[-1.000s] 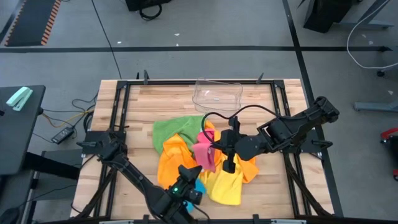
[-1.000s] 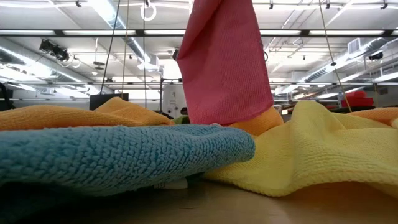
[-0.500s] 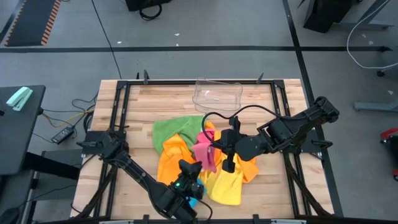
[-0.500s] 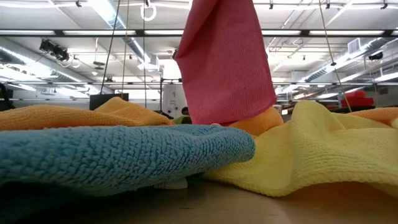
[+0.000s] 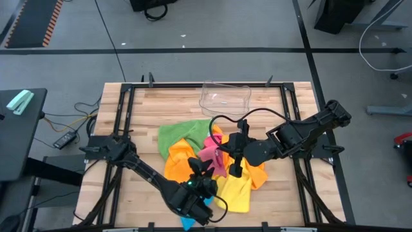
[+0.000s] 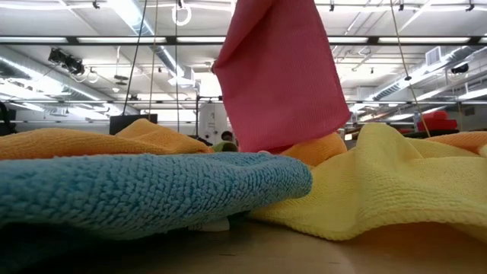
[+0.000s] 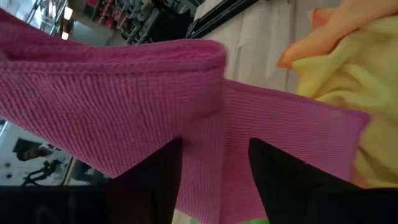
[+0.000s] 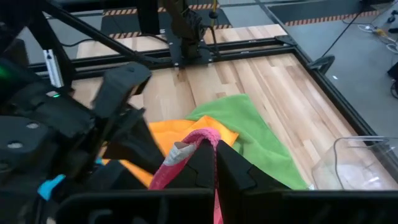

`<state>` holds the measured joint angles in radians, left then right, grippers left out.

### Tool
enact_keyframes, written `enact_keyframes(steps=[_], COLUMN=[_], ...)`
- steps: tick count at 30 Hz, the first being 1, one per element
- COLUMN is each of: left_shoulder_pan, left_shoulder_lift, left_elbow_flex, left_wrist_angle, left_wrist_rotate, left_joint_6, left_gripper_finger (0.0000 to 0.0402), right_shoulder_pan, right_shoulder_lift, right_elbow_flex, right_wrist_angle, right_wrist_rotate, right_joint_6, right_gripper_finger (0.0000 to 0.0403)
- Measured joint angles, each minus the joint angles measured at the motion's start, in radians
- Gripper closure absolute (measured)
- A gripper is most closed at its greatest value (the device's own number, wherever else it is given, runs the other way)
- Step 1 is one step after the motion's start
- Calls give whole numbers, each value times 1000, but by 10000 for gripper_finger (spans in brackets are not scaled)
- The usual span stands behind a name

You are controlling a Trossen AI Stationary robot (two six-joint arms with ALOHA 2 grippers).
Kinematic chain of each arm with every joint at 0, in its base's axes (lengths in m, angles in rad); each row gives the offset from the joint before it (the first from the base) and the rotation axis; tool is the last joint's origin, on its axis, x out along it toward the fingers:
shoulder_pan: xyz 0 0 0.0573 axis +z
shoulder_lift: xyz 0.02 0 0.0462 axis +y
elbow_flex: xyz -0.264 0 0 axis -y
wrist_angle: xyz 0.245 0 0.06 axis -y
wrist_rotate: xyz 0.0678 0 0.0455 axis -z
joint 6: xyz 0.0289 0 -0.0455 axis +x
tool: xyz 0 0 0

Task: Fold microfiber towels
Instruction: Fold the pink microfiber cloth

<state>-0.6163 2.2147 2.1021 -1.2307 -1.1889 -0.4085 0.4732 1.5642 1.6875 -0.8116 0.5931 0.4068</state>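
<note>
Heap of microfiber towels at mid-table, pink towel lifted out of it.

Green, orange, yellow and blue cloths crumpled together on the wooden table. Pink cloth hanging, pinched at its top edge by the closed right gripper. Left gripper just beside, fingers spread either side of the pink fabric, not clamped.

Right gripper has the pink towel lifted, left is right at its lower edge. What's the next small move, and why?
Probably close the left gripper on the pink towel: its fingers stand open around the hanging edge, while the right gripper is shut on the top.
</note>
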Motion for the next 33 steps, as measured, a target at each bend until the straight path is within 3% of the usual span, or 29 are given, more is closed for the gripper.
enact_keyframes(steps=[9, 14, 21, 26, 33], left_shoulder_pan=[-10, -29, -33, 35, 80], left_shoulder_lift=[2, 2, 2, 3, 10], left_elbow_flex=[0, 0, -1, -1, -1], left_wrist_angle=[48, 222, 520, 577, 537], left_wrist_rotate=[-39, 34, 40, 41, 35], left_joint_6=[29, 321, 769, 810, 705], left_gripper_finger=[250, 264, 268, 259, 256], right_shoulder_pan=[0, -7, -8, -9, -8], right_shoulder_lift=[0, 0, 0, 0, 0], right_elbow_flex=[0, 0, 0, 0, 0], right_wrist_angle=[2, 2, 2, 2, 2], right_wrist_rotate=[1, 1, 1, 2, 1], right_joint_6=[1, -10, -10, -14, -16], right_gripper_finger=[399, 399, 399, 399, 399])
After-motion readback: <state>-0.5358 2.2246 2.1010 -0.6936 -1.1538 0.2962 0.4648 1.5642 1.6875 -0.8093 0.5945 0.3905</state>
